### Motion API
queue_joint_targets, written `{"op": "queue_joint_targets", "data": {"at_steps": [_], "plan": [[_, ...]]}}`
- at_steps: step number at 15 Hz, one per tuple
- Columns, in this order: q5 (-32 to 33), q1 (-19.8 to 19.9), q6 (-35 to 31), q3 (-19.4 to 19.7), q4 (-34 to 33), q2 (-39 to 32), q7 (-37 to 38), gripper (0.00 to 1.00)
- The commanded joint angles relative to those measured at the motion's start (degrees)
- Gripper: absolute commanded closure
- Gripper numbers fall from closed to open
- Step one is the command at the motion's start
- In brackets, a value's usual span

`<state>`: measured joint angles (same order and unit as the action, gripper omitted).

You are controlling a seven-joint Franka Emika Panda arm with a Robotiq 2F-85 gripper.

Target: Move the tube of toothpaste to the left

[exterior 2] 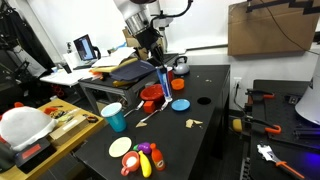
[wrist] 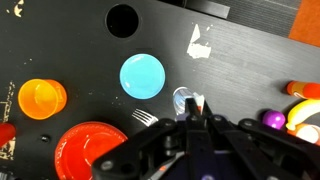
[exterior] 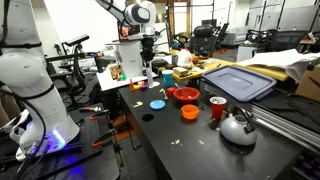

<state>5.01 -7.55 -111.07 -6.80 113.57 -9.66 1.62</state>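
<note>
My gripper [wrist: 191,116] is shut on the tube of toothpaste [wrist: 186,100], a slim blue and white tube with a clear cap end that sticks out between the fingertips. In an exterior view the gripper [exterior 2: 157,60] holds the tube [exterior 2: 163,79] hanging down above the black table, over the spot between the red bowl [exterior 2: 150,97] and the blue disc [exterior 2: 180,104]. In an exterior view the gripper [exterior: 147,58] is above the table's far end.
In the wrist view a blue disc [wrist: 142,76], an orange cup [wrist: 42,98], a red bowl [wrist: 88,150], a white fork [wrist: 146,118] and a paper scrap [wrist: 200,42] lie below. A red cup [exterior: 217,107], a steel kettle [exterior: 238,128] and a teal cup [exterior 2: 113,117] also stand on the table.
</note>
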Motion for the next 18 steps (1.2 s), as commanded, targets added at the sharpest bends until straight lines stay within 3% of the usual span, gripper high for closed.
{"op": "queue_joint_targets", "data": {"at_steps": [1,8,18], "plan": [[-1.2,-1.0,-1.4,-0.5,0.5,0.0,4.2,0.99],[-0.7,-3.7,-5.5,-1.0,-0.3,-3.8,10.8,0.99],[-4.3,-5.8,-5.0,-2.0,-3.1,-6.4,14.2,0.99]]}}
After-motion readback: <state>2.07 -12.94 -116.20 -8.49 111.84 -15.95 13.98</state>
